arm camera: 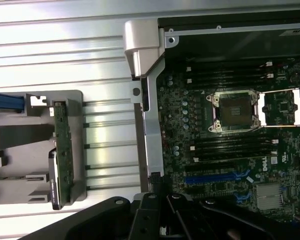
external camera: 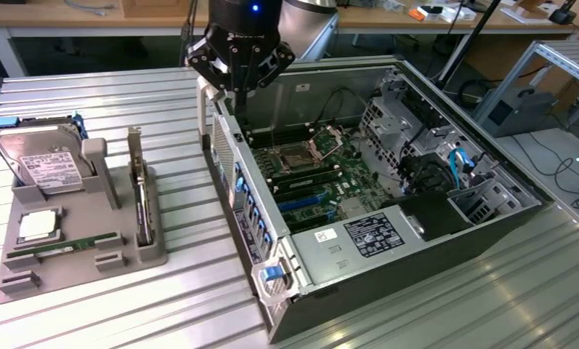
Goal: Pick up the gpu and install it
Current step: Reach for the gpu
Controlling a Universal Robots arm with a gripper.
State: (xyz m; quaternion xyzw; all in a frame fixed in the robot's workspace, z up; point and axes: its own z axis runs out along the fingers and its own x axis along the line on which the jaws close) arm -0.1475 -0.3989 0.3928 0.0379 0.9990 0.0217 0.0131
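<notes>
1. Over the far rear corner of the open computer case [external camera: 434, 240], the hand [external camera: 237, 98] hangs from the dark arm, just above the case's rear wall.
2. Its fingers are pressed together and nothing is between them.
3. The gpu [external camera: 140, 196] is not in the hand. It stands on its long edge in a slot of the gray holder tray [external camera: 124, 265], which lies on the ribbed metal counter [external camera: 124, 94].
4. In the exterior view the gpu is to the exterior view's left of the hand and nearer to the camera, well apart from it. A strip of bare counter and the rear wall of the case lie between them.
5. In the wrist view the gpu [arm camera: 63, 145] is seen from the edge: a thin green card with a black block on one face, upright in the tray slot, on the other side of the case wall [arm camera: 152, 125] from the motherboard.
6. On the same tray a hard drive [external camera: 42, 163] with a white label leans in its own place, and a long memory stick [external camera: 62, 247] lies at the near edge.
7. Inside the case the motherboard [external camera: 352, 171] is uncovered, with the open processor socket [external camera: 297, 155] and blue expansion slots [external camera: 304, 203], which hold no card.
</notes>
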